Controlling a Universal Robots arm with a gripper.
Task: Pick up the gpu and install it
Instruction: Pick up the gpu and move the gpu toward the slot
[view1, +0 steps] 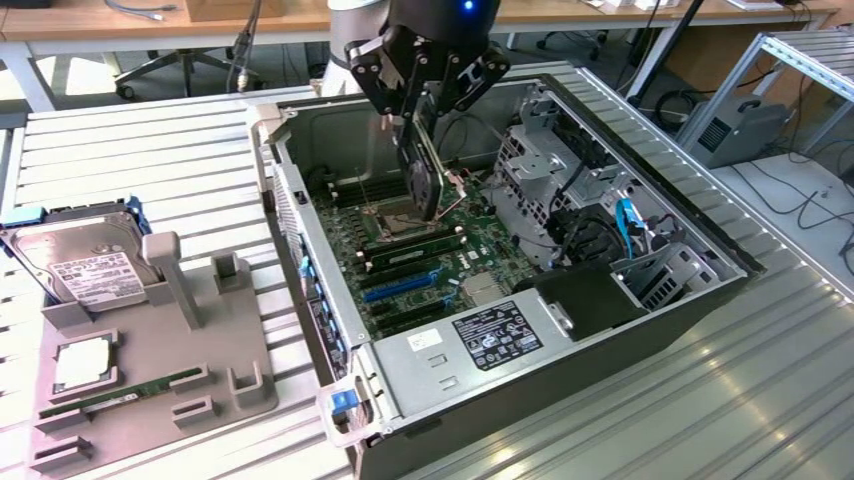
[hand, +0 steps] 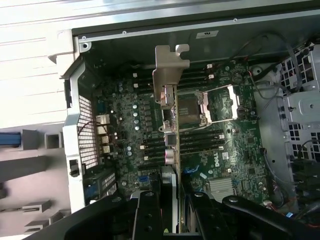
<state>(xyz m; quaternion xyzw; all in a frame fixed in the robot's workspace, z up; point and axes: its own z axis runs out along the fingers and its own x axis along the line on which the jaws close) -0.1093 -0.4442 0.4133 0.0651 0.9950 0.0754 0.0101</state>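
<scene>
The hand is clenched on the gpu, gripping it by its upper edge. The card hangs on edge inside the open computer case, over the motherboard, and is not seated in any slot. In the wrist view the card is edge-on, a thin line running out from between the fingers to its silver bracket, which faces the case's rear wall. Its lower edge is well clear of the board.

The card is probably light and stiff, yet fragile: its components and contact edge would not tolerate twisting or a hard squeeze. The flat faces give the pads a fair seat, but they look smooth, so the card could pivot if pushed off-line. The upper edge near the middle, away from bracket and contacts, seems the sound place to hold, since force then runs straight down the card. The hard drive sits well apart on the desk.
</scene>
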